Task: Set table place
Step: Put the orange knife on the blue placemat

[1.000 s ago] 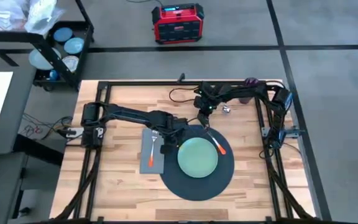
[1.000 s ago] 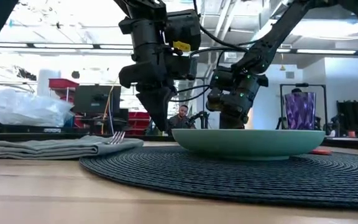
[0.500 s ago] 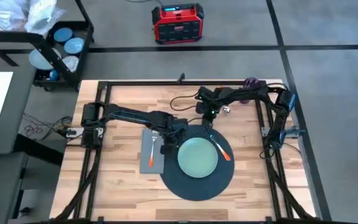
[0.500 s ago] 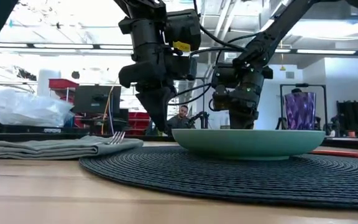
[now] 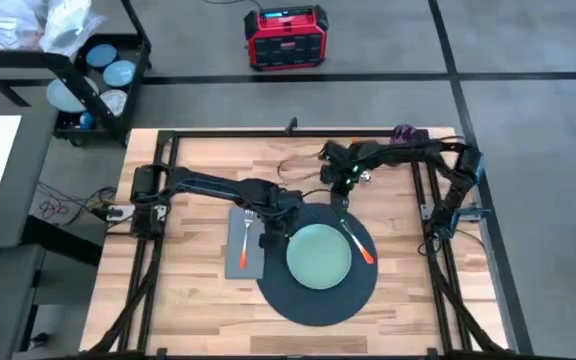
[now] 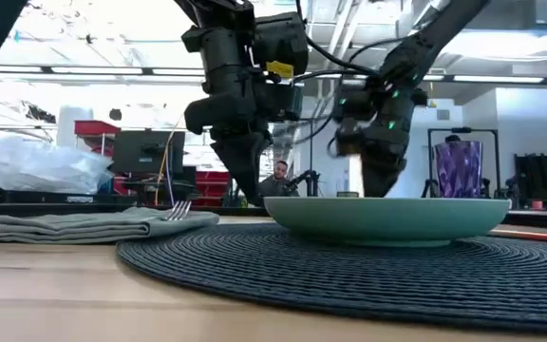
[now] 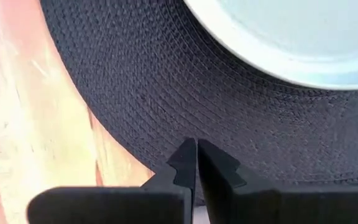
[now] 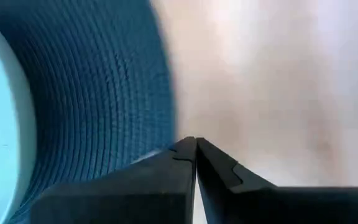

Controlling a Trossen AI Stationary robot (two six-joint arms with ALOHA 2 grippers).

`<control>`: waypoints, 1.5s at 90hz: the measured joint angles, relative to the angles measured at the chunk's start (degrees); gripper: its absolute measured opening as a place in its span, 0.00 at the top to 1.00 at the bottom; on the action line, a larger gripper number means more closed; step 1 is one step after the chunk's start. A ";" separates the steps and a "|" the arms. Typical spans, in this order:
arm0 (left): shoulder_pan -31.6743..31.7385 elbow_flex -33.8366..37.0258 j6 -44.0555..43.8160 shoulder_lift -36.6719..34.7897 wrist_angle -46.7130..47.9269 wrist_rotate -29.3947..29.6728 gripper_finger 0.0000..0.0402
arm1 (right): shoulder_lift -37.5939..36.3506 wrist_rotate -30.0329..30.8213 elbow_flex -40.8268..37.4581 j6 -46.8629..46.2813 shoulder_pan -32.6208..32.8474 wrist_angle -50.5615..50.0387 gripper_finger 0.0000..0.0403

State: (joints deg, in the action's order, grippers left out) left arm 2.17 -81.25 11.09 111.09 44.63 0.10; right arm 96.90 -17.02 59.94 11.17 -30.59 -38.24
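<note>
While both grippers' fingers press together on nothing, the left gripper (image 7: 196,163) and right gripper (image 8: 195,155) hover over the mat (image 5: 290,292).

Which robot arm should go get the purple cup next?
The right arm, probably. Its gripper is near the table's far edge, the side where the purple cup stands. The left gripper sits between napkin and plate, farther away.
</note>
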 joint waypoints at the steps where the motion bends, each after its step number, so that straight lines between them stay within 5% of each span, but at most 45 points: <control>1: 0.00 0.00 0.00 0.00 -0.01 0.00 1.00 | -0.79 0.19 0.01 -0.17 -0.30 -0.90 1.00; 19: -0.08 0.00 -1.39 0.00 0.73 0.00 1.00 | -17.72 5.20 -1.46 -4.34 -1.56 -14.81 1.00; 41: -2.44 -0.02 -5.16 0.00 5.91 -0.08 1.00 | -34.84 6.40 -16.27 -20.20 8.32 -9.80 1.00; 67: -5.01 -0.02 -10.85 0.00 5.41 -3.16 1.00 | -36.19 8.85 -29.37 -38.68 24.53 0.46 1.00; 91: -6.82 -0.02 -12.87 0.00 3.33 -6.01 1.00 | -36.17 12.48 -31.31 -53.35 39.34 8.31 1.00; 135: -6.71 -0.02 -12.22 0.00 1.70 -5.78 1.00 | -35.67 14.05 -35.42 -65.27 48.92 11.18 1.00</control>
State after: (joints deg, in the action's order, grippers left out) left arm -4.54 -81.28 -1.13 111.09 46.33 -5.69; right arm 61.23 -2.97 24.52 -54.10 18.33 -27.06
